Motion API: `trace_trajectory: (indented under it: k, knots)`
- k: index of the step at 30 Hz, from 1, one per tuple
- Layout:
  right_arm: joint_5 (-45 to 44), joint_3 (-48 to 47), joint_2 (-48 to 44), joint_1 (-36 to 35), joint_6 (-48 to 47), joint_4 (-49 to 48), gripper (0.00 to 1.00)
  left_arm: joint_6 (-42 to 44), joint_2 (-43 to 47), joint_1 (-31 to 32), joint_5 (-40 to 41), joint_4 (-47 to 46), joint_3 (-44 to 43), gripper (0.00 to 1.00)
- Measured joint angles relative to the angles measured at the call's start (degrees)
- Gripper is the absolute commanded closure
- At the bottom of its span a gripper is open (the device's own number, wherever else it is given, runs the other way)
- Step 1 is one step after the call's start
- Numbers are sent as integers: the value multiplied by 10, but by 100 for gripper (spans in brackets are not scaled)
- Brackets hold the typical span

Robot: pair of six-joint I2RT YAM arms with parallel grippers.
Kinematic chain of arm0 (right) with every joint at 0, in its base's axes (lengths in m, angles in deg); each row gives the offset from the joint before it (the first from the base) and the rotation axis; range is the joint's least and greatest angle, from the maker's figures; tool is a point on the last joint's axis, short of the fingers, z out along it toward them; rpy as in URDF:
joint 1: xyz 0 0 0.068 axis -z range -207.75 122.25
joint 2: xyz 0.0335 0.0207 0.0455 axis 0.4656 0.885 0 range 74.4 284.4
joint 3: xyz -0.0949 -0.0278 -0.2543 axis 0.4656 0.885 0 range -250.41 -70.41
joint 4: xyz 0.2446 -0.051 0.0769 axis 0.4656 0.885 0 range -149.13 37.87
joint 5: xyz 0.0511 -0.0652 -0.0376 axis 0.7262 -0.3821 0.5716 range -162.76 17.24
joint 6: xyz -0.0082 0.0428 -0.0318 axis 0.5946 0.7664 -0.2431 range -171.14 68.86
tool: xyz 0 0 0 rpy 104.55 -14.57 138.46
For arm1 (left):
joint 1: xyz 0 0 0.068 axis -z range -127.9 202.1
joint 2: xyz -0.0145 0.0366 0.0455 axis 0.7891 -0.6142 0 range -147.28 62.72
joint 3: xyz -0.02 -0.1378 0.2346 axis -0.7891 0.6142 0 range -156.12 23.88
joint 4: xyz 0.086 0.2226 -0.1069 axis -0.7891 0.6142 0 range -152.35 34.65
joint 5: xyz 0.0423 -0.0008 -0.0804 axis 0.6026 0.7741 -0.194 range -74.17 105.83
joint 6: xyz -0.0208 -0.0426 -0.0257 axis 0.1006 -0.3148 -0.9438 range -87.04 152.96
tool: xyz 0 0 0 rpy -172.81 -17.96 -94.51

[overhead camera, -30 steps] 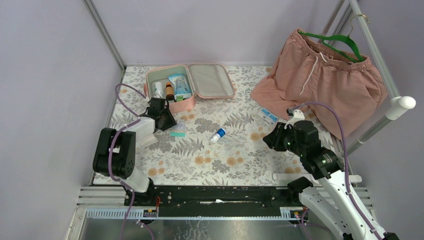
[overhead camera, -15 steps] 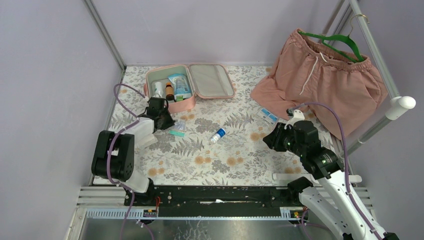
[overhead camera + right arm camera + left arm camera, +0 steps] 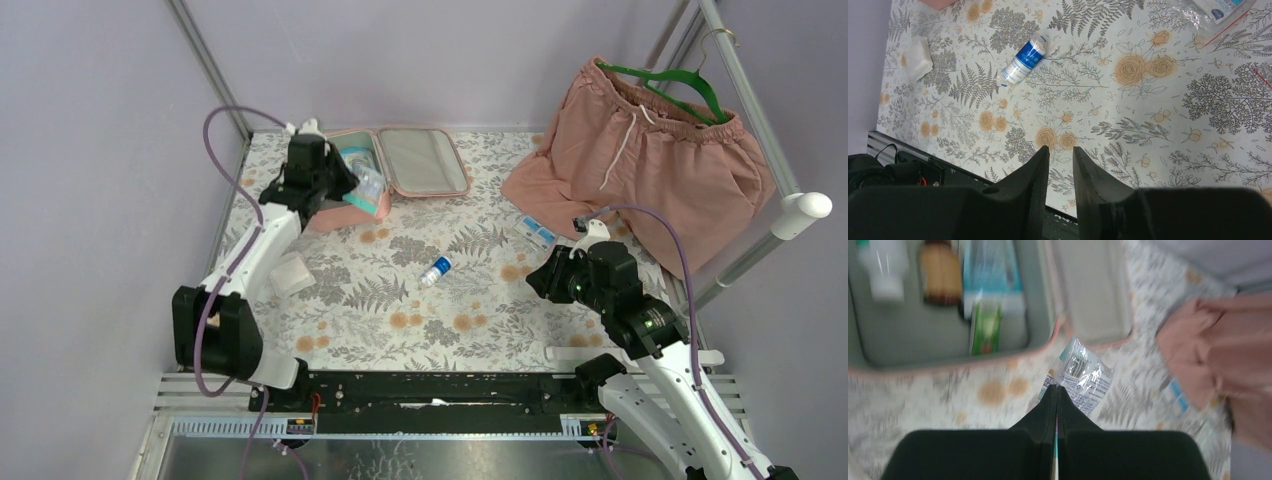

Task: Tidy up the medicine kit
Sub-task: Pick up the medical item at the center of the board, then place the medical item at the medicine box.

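The left wrist and top external views show the left end effector (image 3: 1056,388) clenched on a sachet (image 3: 1083,372), with the medicine kit (image 3: 908,335) just ahead. A second ago the sachet lay on the counter (image 3: 480,300). The right end effector (image 3: 1060,149) is part-open and empty.

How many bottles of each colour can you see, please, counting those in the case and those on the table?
White bottle, in the case: 1
Brown bottle, in the case: 1
Blue-and-white bottle, on the table: 1
Total: 3
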Motion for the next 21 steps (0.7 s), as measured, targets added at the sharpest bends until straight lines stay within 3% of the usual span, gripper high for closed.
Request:
trace_trajectory:
  k: [6, 8, 13, 21]
  knots:
    - [0, 0, -1, 0, 0, 1, 67, 23, -130, -45, 1, 7, -194, 100]
    - [0, 0, -2, 0, 0, 1, 66, 26, -180, -66, 0, 6, -226, 93]
    - [-2, 0, 0, 0, 2, 5, 60, 37, -266, -101, 0, 24, -232, 64]
    - [-77, -15, 88, 0, 8, 5, 56, 33, -241, -107, -14, 41, -199, 44]
